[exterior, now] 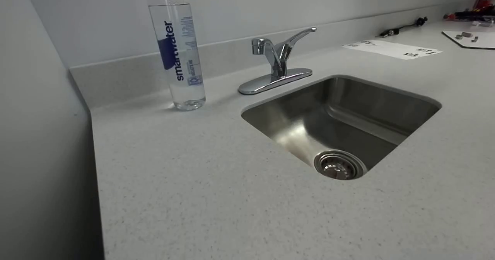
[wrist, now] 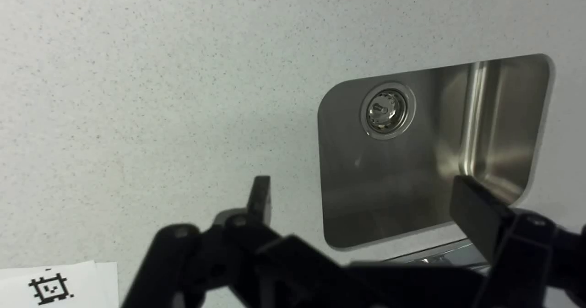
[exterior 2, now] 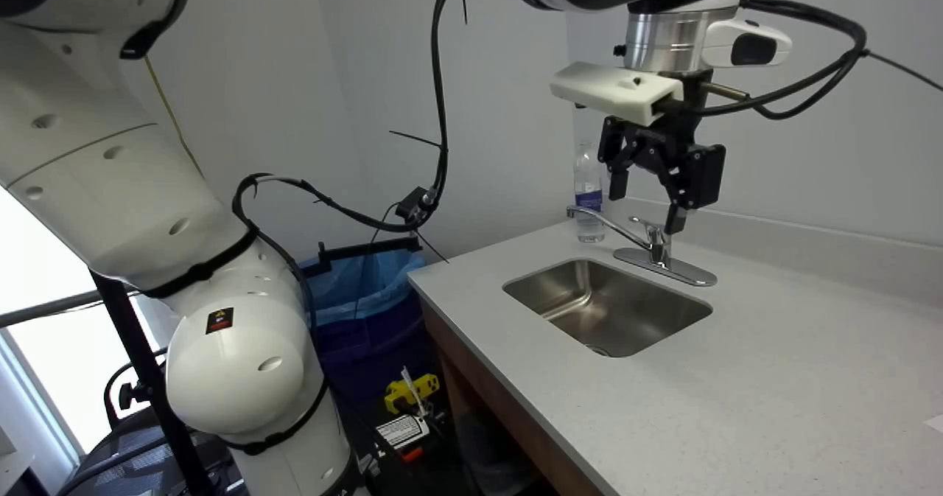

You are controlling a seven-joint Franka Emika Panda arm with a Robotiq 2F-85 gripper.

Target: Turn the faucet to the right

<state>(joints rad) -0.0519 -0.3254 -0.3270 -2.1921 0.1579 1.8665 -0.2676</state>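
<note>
The chrome faucet stands behind the sink in both exterior views. In an exterior view its spout swings left, toward the bottle side and along the oval base plate, and its lever handle points up and right. My gripper hangs above the faucet, fingers pointing down and spread apart with nothing between them. One fingertip overlaps the top of the faucet body; I cannot tell if it touches. In the wrist view the open gripper frames the sink; only a strip of the faucet's base plate shows, the rest hidden behind the gripper.
The steel sink is sunk into the speckled counter, in front of the faucet. A tall clear water bottle stands beside the faucet near the wall. Marker papers lie along the counter. A backsplash wall rises behind.
</note>
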